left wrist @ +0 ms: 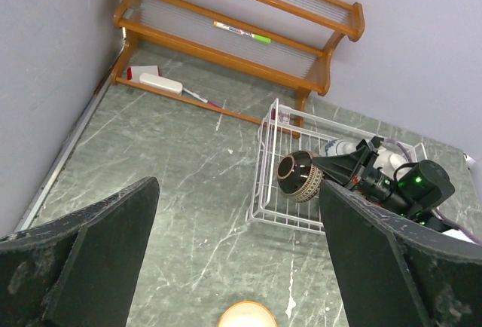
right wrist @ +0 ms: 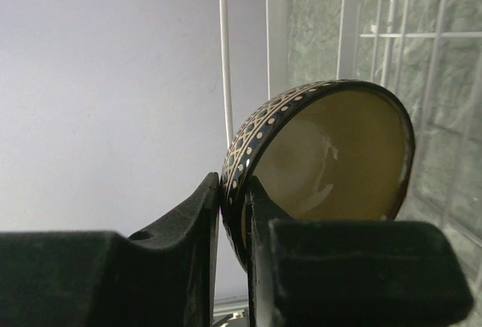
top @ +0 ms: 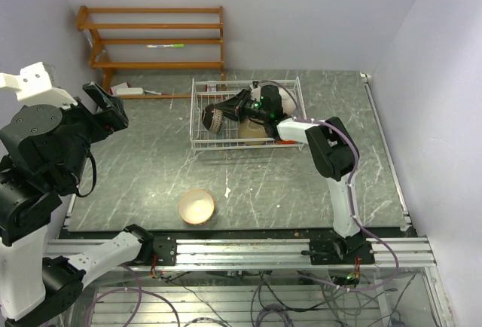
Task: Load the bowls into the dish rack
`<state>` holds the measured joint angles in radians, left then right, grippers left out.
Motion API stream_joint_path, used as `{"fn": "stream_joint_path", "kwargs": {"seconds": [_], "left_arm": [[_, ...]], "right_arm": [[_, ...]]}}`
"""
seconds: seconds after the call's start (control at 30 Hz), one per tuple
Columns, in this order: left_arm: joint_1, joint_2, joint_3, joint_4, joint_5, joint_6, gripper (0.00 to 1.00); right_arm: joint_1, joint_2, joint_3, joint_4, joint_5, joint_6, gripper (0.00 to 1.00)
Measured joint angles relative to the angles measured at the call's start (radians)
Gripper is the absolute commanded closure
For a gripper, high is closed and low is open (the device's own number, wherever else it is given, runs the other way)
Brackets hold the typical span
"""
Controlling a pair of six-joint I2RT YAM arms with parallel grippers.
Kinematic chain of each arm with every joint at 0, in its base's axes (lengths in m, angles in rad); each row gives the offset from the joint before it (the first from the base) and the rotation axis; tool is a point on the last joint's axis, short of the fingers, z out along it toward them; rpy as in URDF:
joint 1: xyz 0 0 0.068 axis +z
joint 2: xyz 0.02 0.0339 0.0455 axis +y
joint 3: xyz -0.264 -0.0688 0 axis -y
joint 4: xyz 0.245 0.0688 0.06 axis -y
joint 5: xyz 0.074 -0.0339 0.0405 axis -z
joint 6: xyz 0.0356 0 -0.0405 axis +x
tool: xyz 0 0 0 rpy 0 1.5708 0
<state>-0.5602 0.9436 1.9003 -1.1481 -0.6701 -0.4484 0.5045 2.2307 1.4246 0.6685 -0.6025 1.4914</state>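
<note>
A dark brown patterned bowl (top: 214,118) with a tan inside (right wrist: 324,161) hangs on its side in the left part of the white wire dish rack (top: 197,127). My right gripper (top: 224,113) is shut on this bowl's rim, one finger outside and one inside (right wrist: 233,199). To its right in the rack lie a beige bowl (top: 252,132) and a blue-and-white one (left wrist: 337,147), both partly hidden by the arm. A cream bowl (top: 196,206) stands upright on the table near the front, also low in the left wrist view (left wrist: 245,314). My left gripper (top: 105,105) hovers open, high at the left, holding nothing (left wrist: 239,191).
An orange-brown wooden slatted shelf (top: 158,37) stands against the back wall with a green-tipped pen (top: 166,45) on it. Small white and red items (top: 132,90) lie at its foot. Walls close in on the left and right.
</note>
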Motion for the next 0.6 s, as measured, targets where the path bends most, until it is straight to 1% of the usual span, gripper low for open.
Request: {"fn": "stream_joint_path", "kwargs": {"seconds": [0.3, 0.53, 0.6], "left_arm": [[0.000, 0.010, -0.022, 0.018, 0.002, 0.000, 0.01], [0.000, 0.013, -0.032, 0.031, 0.006, 0.000, 0.01], [0.000, 0.013, -0.037, 0.036, 0.009, 0.000, 0.01]], "right_arm": [[-0.040, -0.060, -0.043, -0.080, 0.005, -0.062, 0.76], [-0.078, -0.097, -0.046, -0.176, 0.029, -0.133, 0.70], [-0.084, -0.103, -0.046, -0.206, 0.031, -0.153, 0.69]]}}
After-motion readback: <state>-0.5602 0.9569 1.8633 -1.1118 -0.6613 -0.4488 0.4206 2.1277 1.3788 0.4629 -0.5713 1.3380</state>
